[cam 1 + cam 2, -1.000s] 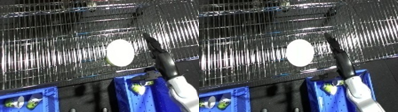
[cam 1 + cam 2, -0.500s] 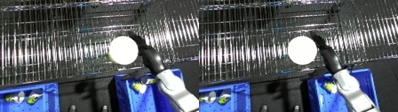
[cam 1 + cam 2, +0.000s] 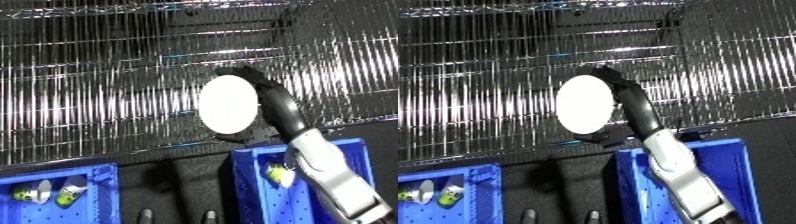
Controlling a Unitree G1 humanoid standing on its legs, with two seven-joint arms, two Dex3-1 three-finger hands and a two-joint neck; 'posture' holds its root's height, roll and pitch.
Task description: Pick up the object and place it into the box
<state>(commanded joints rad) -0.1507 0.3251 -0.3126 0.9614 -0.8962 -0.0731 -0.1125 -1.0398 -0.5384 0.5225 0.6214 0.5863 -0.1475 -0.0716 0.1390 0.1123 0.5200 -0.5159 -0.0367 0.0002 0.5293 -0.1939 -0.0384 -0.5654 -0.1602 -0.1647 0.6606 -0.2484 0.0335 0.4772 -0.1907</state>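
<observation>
Left eye view shows the main thing for us: the white disc [image 3: 228, 104] sits just to the left of our right hand [image 3: 274, 102], touching it, up on the wire shelf [image 3: 89, 100] roughly mid-width and closer to its front edge than its back. The hand comes up from the lower right, with the dark fingers [image 3: 251, 76] curving over the disc's top right rim and what looks like the thumb tucked under its lower edge, so we'd call that a pinch around the rim. How much of the disc is really clamped, we can't tell from here.

The disc looks like a slightly tall oval with its flat face toward the camera, so its long axis runs near vertical, tilted a touch. It seems to be standing on edge or lifted, not lying flat, but we can't say which.

Our left hand isn't visible anywhere, so the right one is the only hand near it.

The blue bin [image 3: 258, 170] is below and to the right of the disc, under the forearm, so we figure the move is mostly down and toward us.
</observation>
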